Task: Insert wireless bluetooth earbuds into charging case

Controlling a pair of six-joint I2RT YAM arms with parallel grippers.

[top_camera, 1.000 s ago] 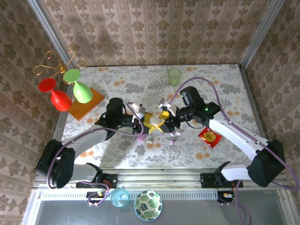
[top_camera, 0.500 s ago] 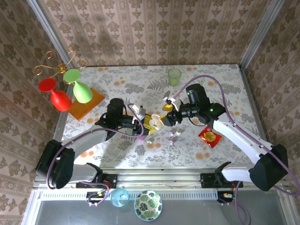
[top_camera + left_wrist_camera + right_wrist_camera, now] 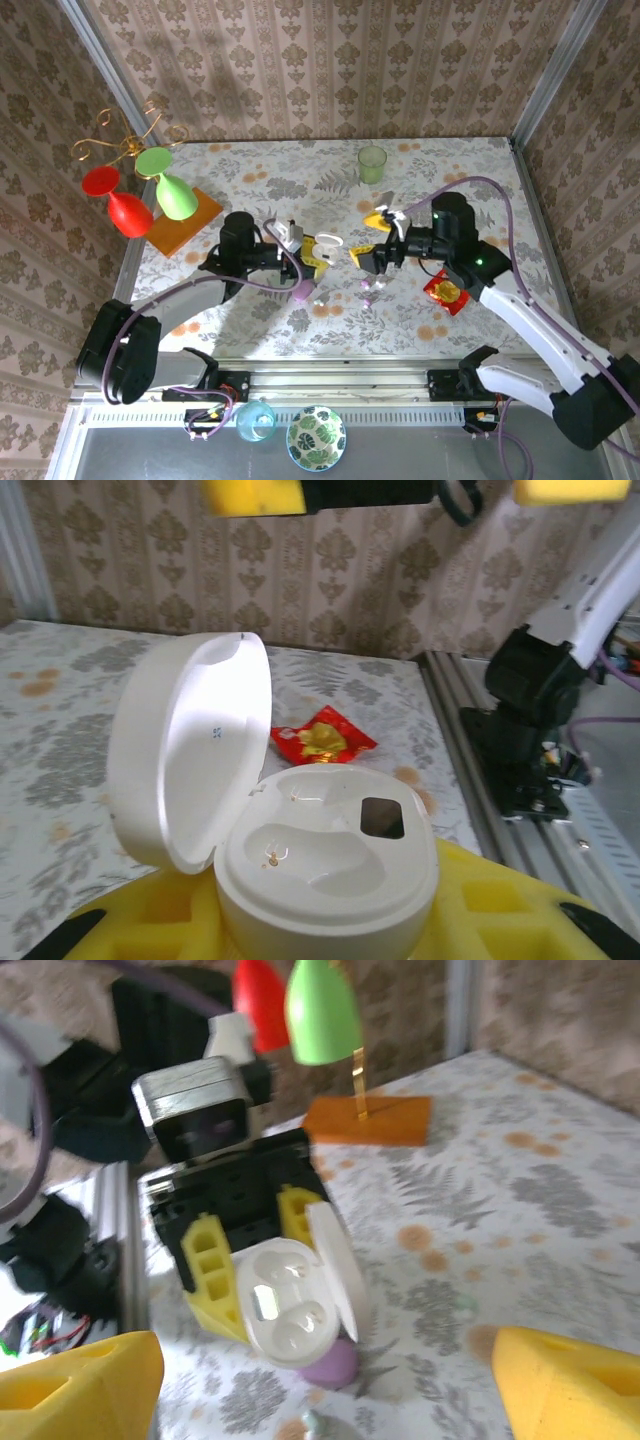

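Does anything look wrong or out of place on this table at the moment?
Yes: the white case in the left hand is open with both wells empty, and tiny earbuds lie loose on the table.

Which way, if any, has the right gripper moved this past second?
Yes: the right gripper drew back rightward from the open white charging case, from left of the green cup to directly in front of it.

Earbuds toward the near edge of the table are too tiny to tell apart, and the white case gets cropped at the bottom.
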